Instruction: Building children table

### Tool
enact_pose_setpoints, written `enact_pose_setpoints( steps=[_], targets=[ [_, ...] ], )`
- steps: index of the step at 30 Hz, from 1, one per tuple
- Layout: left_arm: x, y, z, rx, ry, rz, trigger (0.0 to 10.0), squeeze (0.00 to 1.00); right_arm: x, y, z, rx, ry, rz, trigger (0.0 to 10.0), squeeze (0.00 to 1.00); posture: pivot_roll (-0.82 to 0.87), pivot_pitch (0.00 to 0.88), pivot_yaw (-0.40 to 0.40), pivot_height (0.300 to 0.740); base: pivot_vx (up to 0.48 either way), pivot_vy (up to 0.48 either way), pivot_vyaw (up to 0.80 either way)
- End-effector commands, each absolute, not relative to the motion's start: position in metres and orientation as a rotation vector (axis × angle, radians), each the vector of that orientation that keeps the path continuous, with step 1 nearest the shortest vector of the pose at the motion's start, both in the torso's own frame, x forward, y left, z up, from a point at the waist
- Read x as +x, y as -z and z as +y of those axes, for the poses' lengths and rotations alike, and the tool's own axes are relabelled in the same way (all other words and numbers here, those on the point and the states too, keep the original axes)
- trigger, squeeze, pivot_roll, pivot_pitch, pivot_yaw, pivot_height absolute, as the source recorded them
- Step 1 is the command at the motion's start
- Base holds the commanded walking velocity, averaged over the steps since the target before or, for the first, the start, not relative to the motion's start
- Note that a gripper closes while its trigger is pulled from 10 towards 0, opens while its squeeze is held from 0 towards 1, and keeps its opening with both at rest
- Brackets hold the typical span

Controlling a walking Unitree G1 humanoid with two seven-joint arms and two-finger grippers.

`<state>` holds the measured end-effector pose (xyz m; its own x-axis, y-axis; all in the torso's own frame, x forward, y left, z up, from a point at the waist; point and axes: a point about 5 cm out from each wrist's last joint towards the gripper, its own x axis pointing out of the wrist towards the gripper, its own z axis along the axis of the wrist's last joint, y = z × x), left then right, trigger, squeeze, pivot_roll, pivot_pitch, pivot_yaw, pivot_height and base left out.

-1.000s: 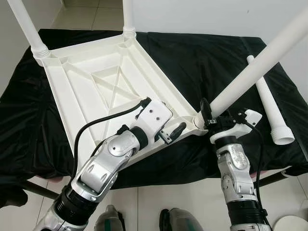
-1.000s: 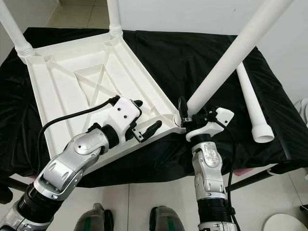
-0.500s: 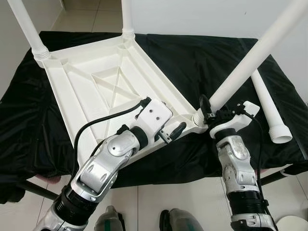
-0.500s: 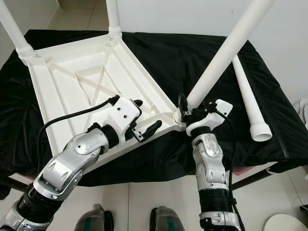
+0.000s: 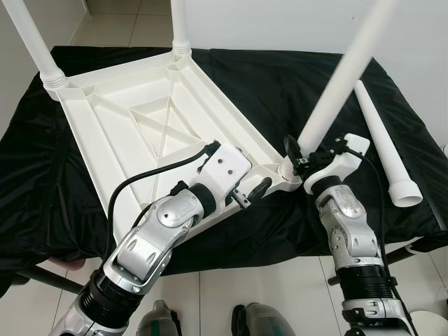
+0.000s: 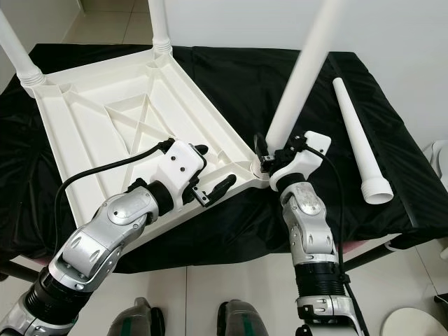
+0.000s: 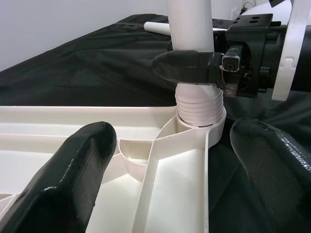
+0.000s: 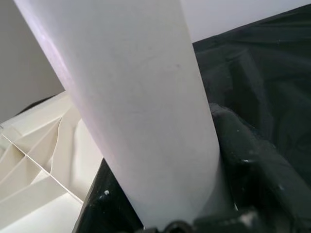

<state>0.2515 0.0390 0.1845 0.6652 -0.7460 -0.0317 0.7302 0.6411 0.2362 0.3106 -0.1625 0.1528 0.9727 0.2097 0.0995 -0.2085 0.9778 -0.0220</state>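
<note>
The upturned table top (image 5: 140, 122) lies on your black-draped worktop (image 5: 280, 77). Your right tool (image 6: 269, 155) is clamped on the leg (image 5: 334, 87) at the top's near corner socket; your left tool (image 5: 248, 194) straddles the rim, fingers apart.

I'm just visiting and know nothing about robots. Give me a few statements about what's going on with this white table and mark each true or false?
1. The tabletop lies upside down on a black cloth. True.
2. The right gripper is shut on the leg near its base. True.
3. All four legs are already fitted. False: one loose leg lies on the cloth, off to the robot's right.
4. The left gripper is clamped round a leg. False: its fingers are open, at the tabletop's near edge beside the corner socket.
5. Two fitted legs stand at the far corners. True.
</note>
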Motion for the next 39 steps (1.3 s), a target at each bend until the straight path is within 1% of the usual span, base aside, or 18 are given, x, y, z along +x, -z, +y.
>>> enact_pose_setpoints(
  steps=[1, 3, 5, 12, 15, 20, 25, 28, 30, 33, 34, 36, 39],
  targets=[
    [0.247, -0.185, 0.037, 0.239, 0.901, -0.066, 10.0, 0.0, 0.307, -0.126, -0.161, -0.06, -0.226, 0.041, 10.0, 0.0, -0.09, 0.05, -0.003, 0.74, 0.0, 0.0, 0.0],
    [0.247, -0.186, 0.036, 0.239, 0.902, -0.068, 10.0, 0.0, 0.305, -0.126, -0.156, -0.139, -0.263, 0.033, 10.0, 0.0, -0.09, 0.048, -0.004, 0.74, 0.0, 0.0, 0.0],
    [0.247, -0.185, 0.036, 0.239, 0.903, -0.068, 10.0, 0.0, 0.304, -0.125, -0.154, -0.163, -0.275, 0.027, 10.0, 0.0, -0.08, 0.049, -0.006, 0.74, 0.0, 0.0, 0.0],
    [0.247, -0.186, 0.036, 0.237, 0.9, -0.069, 10.0, 0.0, 0.297, -0.126, -0.149, -0.183, -0.287, -0.032, 10.0, 0.0, -0.08, 0.049, -0.007, 0.74, 0.0, 0.0, 0.0],
    [0.247, -0.186, 0.037, 0.234, 0.898, -0.071, 10.0, 0.0, 0.288, -0.128, -0.148, -0.172, -0.26, -0.122, 10.0, 0.0, -0.09, 0.052, -0.006, 0.74, 0.0, 0.0, 0.0],
    [0.247, -0.187, 0.036, 0.233, 0.9, -0.073, 10.0, 0.0, 0.281, -0.128, -0.154, -0.106, -0.224, -0.19, 10.0, 0.0, -0.09, 0.058, -0.002, 0.74, 0.0, 0.0, 0.0],
    [0.247, -0.188, 0.036, 0.23, 0.902, -0.073, 10.0, 0.0, 0.278, -0.125, -0.159, -0.069, -0.19, -0.195, 10.0, 0.0, -0.09, 0.065, 0.0, 0.74, 0.0, 0.0, 0.0],
    [0.247, -0.188, 0.036, 0.229, 0.902, -0.073, 10.0, 0.0, 0.28, -0.112, -0.173, 0.033, -0.089, -0.143, 10.0, 0.0, -0.09, 0.069, 0.002, 0.74, 0.0, 0.0, 0.0],
    [0.247, -0.188, 0.036, 0.229, 0.902, -0.073, 10.0, 0.0, 0.28, -0.112, -0.173, 0.033, -0.089, -0.143, 10.0, 0.0, -0.09, 0.069, 0.002, 0.74, 0.0, 0.0, 0.0],
    [0.247, -0.189, 0.037, 0.231, 0.899, -0.073, 10.0, 0.0, 0.28, -0.101, -0.184, 0.145, -0.016, -0.095, 10.0, 0.0, -0.09, 0.071, 0.001, 0.74, 0.0, 0.0, 0.0],
    [0.247, -0.189, 0.037, 0.231, 0.899, -0.073, 10.0, 0.0, 0.28, -0.101, -0.184, 0.145, -0.016, -0.095, 10.0, 0.0, -0.09, 0.071, 0.001, 0.74, 0.0, 0.0, 0.0],
    [0.247, -0.189, 0.037, 0.232, 0.896, -0.074, 10.0, 0.0, 0.28, -0.095, -0.188, 0.199, 0.011, -0.078, 10.0, 0.0, -0.08, 0.071, 0.001, 0.74, 0.0, 0.0, 0.0],
    [0.247, -0.189, 0.037, 0.232, 0.895, -0.074, 10.0, 0.0, 0.279, -0.094, -0.188, 0.202, 0.018, -0.081, 10.0, 0.0, -0.08, 0.071, 0.001, 0.74, 0.0, 0.0, 0.0]
  ],
)
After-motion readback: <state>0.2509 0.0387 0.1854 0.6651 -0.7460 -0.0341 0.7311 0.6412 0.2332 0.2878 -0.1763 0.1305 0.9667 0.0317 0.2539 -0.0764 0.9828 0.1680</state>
